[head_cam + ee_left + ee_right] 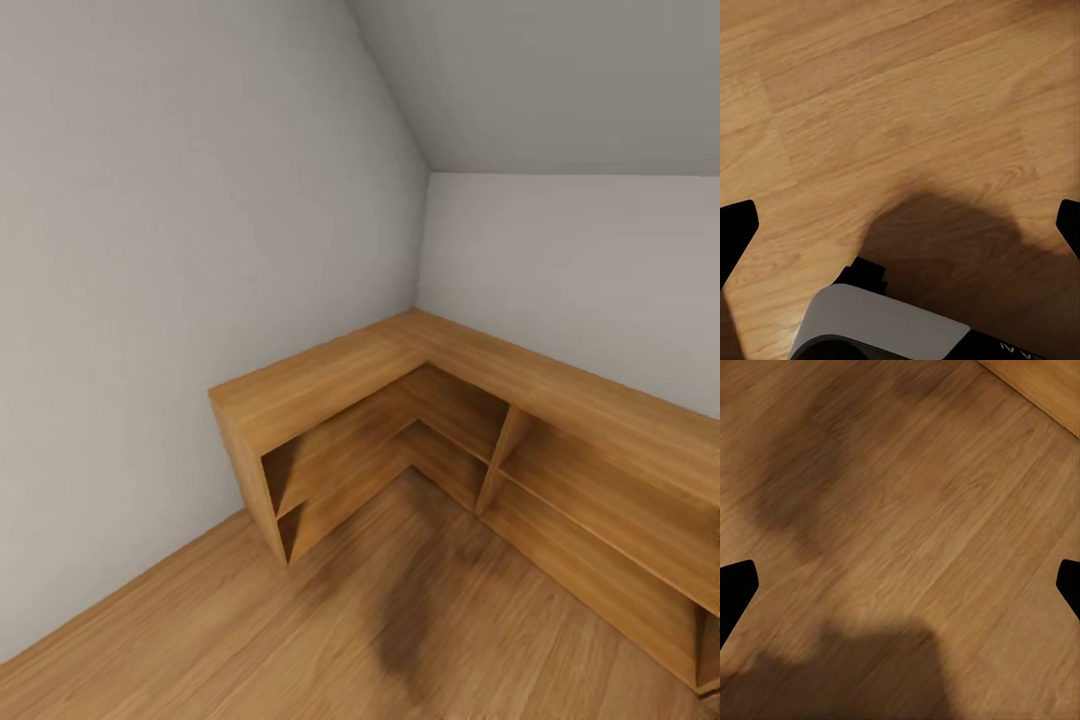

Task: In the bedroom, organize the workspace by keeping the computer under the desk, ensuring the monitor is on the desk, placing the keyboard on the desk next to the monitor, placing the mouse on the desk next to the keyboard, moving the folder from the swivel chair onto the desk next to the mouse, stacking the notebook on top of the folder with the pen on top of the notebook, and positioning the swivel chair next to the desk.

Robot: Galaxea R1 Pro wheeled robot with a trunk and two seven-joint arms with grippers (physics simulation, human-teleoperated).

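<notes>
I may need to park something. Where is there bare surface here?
The L-shaped wooden shelf unit has a bare top along both walls, out from the corner. Its open shelves below look empty but low. The wood floor in front is bare. Nothing here looks crowded.

The light was soft and even, without glare. A dark blurred shadow lay on the wooden floor [405, 610] before the shelf unit [330, 385]. Straight lines bent slightly near the edges.

Left gripper [900, 225] points down, black fingertips [736, 225] spread wide. Right gripper [900, 585] likewise, jaws apart.
</notes>
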